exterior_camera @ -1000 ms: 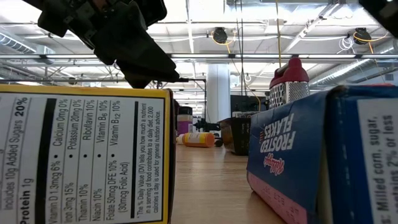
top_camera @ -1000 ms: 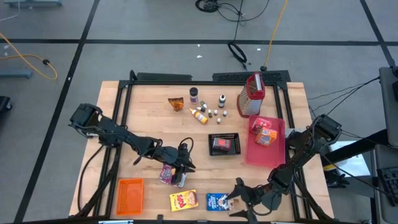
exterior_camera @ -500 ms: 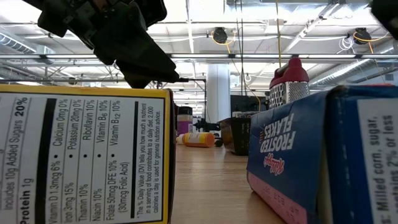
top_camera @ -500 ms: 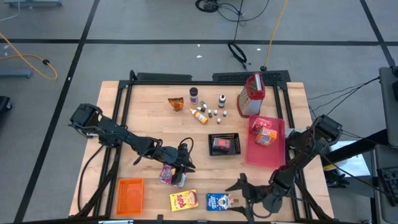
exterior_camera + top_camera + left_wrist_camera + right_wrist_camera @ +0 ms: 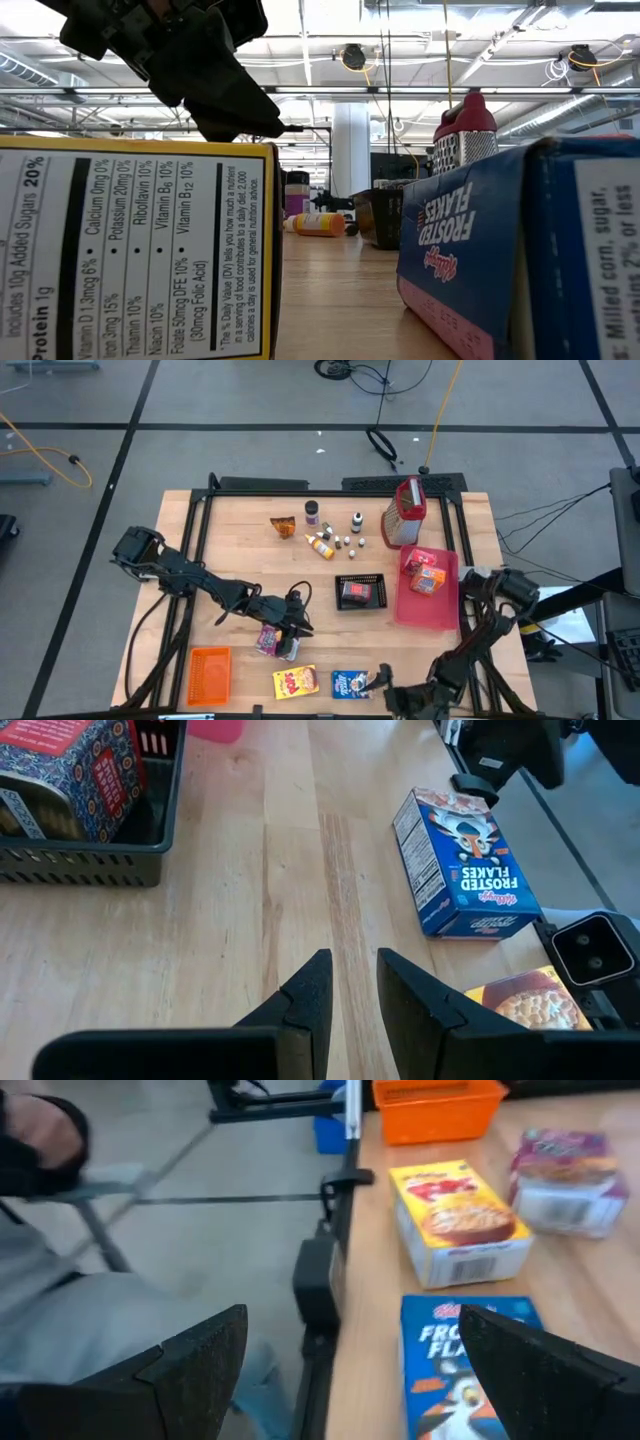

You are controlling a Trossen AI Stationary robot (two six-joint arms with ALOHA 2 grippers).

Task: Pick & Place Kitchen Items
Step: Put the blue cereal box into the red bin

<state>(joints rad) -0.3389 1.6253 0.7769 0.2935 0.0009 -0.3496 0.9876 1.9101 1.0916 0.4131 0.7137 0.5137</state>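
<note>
The yellow cereal box (image 5: 295, 681) and the blue Frosted Flakes box (image 5: 348, 683) lie flat near the table's near edge, and a purple packet (image 5: 267, 640) lies just behind them. My left gripper (image 5: 298, 625) hovers beside the purple packet. Its fingers (image 5: 352, 990) stand a narrow gap apart over bare wood and hold nothing. My right gripper (image 5: 384, 680) sits at the near edge, right of the blue box (image 5: 470, 1360), with its fingers (image 5: 370, 1380) wide open and holding nothing. Small bottles (image 5: 335, 540) stand at the far side.
A black mesh basket (image 5: 360, 591) holds a red box at mid-table. The red tray (image 5: 440, 610) with packets lies to its right, and a grater (image 5: 403, 512) stands behind it. An orange crate (image 5: 210, 675) sits at the near left. A person (image 5: 60, 1280) shows beyond the near edge.
My right arm has drawn back toward the table's near edge and has left the top right corner of the low view. Its gripper stays beside the blue box. The boxes have not moved.
</note>
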